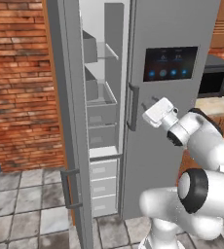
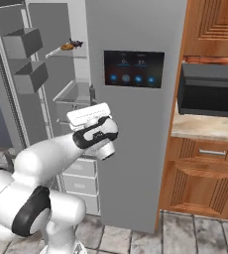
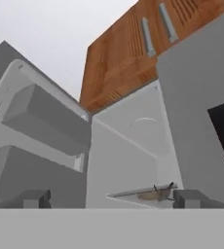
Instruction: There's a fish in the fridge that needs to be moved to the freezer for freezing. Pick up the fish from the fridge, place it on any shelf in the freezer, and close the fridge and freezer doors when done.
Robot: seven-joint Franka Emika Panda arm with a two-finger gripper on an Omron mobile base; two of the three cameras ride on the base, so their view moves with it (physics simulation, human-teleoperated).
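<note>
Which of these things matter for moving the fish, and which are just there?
Job: fish, on a shelf behind the open door; freezer; fridge, door open; open gripper.
Just there: microwave; wooden cabinets; brick wall.

Brick wall (image 1: pixel 21 73), tiled floor (image 1: pixel 21 204), wooden cabinets (image 2: pixel 205 173)

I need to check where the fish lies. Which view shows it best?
The right base view: the fish lies in plain sight on a high shelf behind the open door. The hand view shows it small and low between the fingertips. In the left base view I cannot make it out.
</note>
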